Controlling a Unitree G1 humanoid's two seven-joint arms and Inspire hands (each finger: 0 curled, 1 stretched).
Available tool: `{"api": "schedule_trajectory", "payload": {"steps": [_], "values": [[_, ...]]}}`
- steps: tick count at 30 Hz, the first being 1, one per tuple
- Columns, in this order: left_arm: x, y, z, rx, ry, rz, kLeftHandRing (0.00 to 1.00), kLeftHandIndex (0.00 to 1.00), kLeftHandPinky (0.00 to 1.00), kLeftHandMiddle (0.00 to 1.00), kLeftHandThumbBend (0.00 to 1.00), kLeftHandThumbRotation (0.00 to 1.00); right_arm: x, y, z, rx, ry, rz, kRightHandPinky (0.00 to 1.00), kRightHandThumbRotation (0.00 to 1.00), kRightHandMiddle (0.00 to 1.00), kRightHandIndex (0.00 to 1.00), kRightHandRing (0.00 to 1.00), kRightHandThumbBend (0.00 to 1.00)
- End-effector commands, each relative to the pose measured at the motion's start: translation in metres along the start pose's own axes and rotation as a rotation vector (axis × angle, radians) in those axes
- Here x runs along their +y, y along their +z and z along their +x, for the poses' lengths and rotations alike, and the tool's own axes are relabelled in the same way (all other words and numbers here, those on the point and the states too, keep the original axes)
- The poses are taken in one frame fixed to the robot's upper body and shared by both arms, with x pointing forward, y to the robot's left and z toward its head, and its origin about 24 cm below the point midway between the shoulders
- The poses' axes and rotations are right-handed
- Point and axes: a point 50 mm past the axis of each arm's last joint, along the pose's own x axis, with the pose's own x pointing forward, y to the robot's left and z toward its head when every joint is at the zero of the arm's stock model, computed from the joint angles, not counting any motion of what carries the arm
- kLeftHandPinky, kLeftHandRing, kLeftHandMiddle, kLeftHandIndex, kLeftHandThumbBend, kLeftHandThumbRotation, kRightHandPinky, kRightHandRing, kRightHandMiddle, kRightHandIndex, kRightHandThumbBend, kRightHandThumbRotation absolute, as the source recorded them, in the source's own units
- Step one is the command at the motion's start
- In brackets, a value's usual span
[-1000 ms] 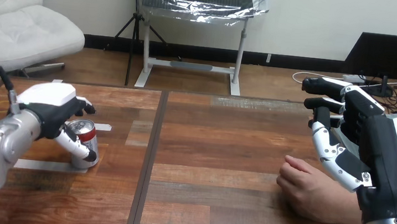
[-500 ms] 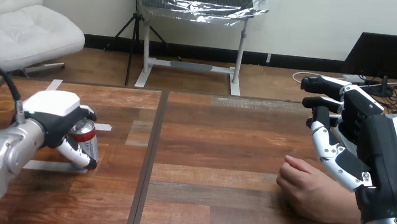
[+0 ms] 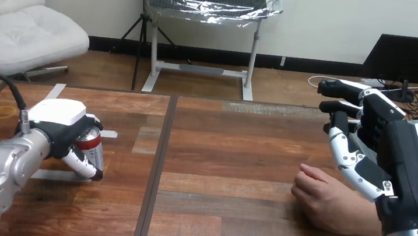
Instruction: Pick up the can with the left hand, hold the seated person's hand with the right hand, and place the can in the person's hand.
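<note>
A silver and red can stands upright on the table at the left. My left hand is wrapped around it, fingers behind and thumb curled across its front. At the right the person's hand rests loosely closed on the wood. My right hand hovers above and just right of it, fingers relaxed and spread, holding nothing and apart from the person's hand.
Pale tape strips lie on the table under and beside the can. A yellow rubber band lies at the far left. A dark seam splits the tabletop; bare wood lies between can and person's hand.
My left hand has settled a little lower around the can, thumb still across its front. The right hand and the person's hand have stayed put.
</note>
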Motion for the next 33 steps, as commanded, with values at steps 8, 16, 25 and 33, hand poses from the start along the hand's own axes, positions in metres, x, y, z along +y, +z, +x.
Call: {"api": "schedule_trajectory", "payload": {"steps": [8,16,25,33], "values": [[0.0316,0.0101,0.0070,-0.027,0.142,-0.048,0.76,0.80,0.66,0.80,0.75,0.25,-0.0072,0.0220,0.0120,-0.116,-0.010,-0.036,0.58,0.00,0.74,0.69,0.70,0.04],[0.0307,0.0093,0.0058,-0.043,0.154,-0.105,0.67,0.74,0.58,0.74,0.73,0.14,-0.0077,0.0224,0.0110,-0.116,-0.008,-0.045,0.57,0.00,0.73,0.68,0.69,0.04],[0.0296,0.0066,0.0052,-0.046,0.151,-0.155,0.60,0.67,0.53,0.66,0.70,0.02,-0.0074,0.0221,0.0111,-0.116,-0.003,-0.036,0.57,0.00,0.73,0.68,0.69,0.04],[0.0287,0.0049,0.0044,-0.046,0.164,-0.174,0.54,0.61,0.49,0.60,0.70,0.00,-0.0071,0.0228,0.0115,-0.119,0.005,-0.051,0.56,0.00,0.73,0.68,0.69,0.03]]}}
